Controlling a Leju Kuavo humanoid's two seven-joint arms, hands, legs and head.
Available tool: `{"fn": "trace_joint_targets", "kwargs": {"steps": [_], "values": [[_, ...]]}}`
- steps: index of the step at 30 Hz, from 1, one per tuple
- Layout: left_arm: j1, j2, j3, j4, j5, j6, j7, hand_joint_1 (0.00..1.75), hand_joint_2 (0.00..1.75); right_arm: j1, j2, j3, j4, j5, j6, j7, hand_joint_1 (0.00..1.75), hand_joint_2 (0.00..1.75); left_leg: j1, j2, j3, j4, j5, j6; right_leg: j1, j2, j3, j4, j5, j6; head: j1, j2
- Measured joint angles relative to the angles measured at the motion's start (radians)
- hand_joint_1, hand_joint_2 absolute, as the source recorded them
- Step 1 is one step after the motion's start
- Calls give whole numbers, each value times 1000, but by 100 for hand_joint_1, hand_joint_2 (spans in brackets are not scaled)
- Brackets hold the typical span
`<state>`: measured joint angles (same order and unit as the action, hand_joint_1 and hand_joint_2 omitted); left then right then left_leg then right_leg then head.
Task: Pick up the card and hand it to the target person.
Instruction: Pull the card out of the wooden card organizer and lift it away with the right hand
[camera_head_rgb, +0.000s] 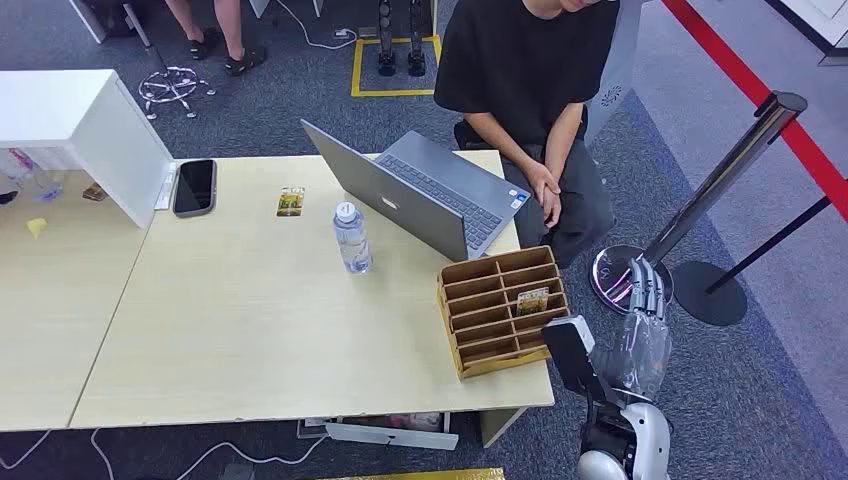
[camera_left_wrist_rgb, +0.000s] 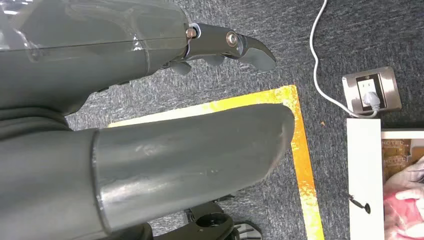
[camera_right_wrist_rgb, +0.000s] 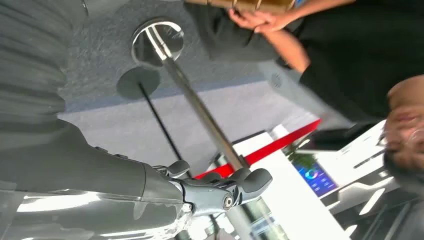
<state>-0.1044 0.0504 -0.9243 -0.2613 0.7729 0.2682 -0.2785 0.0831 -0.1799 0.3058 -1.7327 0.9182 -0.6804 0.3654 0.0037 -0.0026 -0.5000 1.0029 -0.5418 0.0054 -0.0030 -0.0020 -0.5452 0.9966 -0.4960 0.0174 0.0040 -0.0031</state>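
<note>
My right hand (camera_head_rgb: 645, 300) hangs off the table's (camera_head_rgb: 250, 330) right edge, just beside the wooden slotted organizer (camera_head_rgb: 503, 312), fingers stretched forward and apart, holding nothing. The card (camera_head_rgb: 532, 300) sits upright in one of the organizer's right-hand slots (a second card (camera_head_rgb: 290, 201) lies flat near the phone (camera_head_rgb: 194, 186)). My left hand (camera_left_wrist_rgb: 150, 145) points down at the carpet, thumb and fingers extended, empty. The seated person (camera_head_rgb: 530, 90) rests clasped hands behind the laptop (camera_head_rgb: 420, 200); a water bottle (camera_head_rgb: 351, 238) stands beside it.
</note>
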Motion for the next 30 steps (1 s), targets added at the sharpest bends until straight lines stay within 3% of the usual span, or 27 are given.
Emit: {"fn": "trace_joint_targets", "kwargs": {"steps": [9,16,21,30], "values": [[-4,0,0,0,-11,-12,4,0,0,-84,-104,43,-51,16,149,69,2,175,0,0,0,0,0,0,0,0,0,0,0,0,0,0],[-18,0,-12,0,-22,-19,18,0,0,-152,-156,97,-46,-94,314,64,31,175,0,0,0,0,0,0,0,0,0,0,0,0,0,0],[-21,0,-19,0,-24,-19,21,0,0,-175,-181,118,-33,-132,354,62,51,175,0,0,0,0,0,0,0,0,0,0,0,0,0,0],[-26,0,-30,0,-36,-28,26,0,0,-197,-211,153,-12,-154,395,65,54,175,0,0,0,0,0,0,0,0,0,0,0,0,0,0]]}}
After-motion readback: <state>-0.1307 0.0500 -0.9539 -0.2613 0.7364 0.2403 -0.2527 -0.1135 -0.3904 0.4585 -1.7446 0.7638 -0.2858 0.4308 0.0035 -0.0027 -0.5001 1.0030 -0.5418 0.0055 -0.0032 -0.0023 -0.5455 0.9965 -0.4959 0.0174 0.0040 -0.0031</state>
